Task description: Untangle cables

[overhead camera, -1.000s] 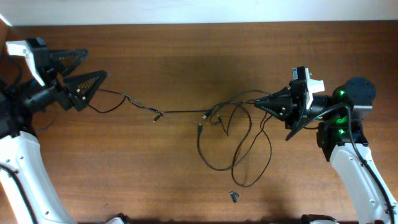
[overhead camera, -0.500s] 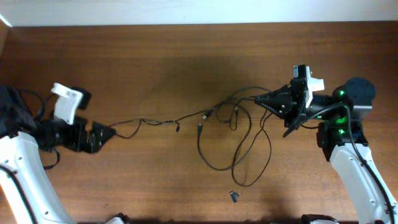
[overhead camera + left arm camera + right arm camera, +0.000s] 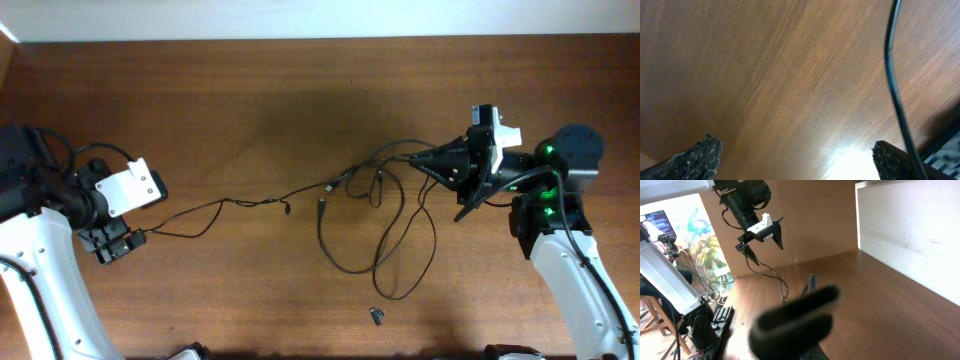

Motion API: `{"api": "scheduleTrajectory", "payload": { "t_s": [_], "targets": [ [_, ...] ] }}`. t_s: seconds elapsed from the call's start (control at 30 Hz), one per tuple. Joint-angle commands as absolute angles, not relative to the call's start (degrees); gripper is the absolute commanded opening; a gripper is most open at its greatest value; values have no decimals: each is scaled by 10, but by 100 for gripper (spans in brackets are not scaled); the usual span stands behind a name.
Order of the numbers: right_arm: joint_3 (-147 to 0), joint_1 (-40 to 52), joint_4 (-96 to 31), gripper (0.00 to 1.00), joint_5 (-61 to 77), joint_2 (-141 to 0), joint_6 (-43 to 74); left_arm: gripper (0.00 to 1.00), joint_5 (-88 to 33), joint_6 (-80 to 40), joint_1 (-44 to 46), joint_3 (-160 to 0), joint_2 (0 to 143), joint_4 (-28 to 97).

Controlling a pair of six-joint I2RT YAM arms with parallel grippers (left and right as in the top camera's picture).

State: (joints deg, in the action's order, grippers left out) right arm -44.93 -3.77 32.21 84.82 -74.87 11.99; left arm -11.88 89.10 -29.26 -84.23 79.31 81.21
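The cables (image 3: 380, 235) lie as thin black cords in tangled loops at mid-table. One strand (image 3: 225, 203) runs left from them to my left gripper (image 3: 113, 245). In the left wrist view that gripper (image 3: 797, 161) is open over bare wood, and a cable (image 3: 893, 85) passes just outside its right finger (image 3: 890, 159). My right gripper (image 3: 420, 163) is shut on the cables' right end, where strands meet its tip. In the right wrist view its blurred fingers (image 3: 790, 317) are pressed together, and a thin cable (image 3: 811, 284) leads away from them.
A tiny dark loose piece (image 3: 376, 316) lies near the front edge, below the loops. The table (image 3: 250, 90) is brown wood with a pale wall along the back. In the right wrist view the left arm (image 3: 752, 202) stands at the far side with a cable hanging from it.
My left gripper has swung from the far left corner toward the front and now points down at the table. The cable's left end came with it and sags. The right arm has not moved.
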Motion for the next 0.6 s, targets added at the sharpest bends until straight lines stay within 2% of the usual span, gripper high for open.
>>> {"api": "scheduleTrajectory", "payload": {
  "t_s": [0.0,0.1,0.27,0.33,0.5,0.57],
  "targets": [
    [-451,-41,324,4,851,-747,118,99,-47,1053,-293,-845,792,789],
    [-451,-41,324,4,853,-747,118,100,76,1059,-295,-845,792,758],
    [-451,-41,324,4,853,-747,118,100,72,1057,-321,-845,792,742],
    [-451,-41,324,4,853,-747,118,99,-35,1057,-321,-845,792,742],
    [-451,-41,324,4,853,-747,119,99,-476,1057,-320,-844,795,801],
    [-451,-41,324,4,853,-747,119,99,-553,1057,-320,-844,804,868]
  ]
}}
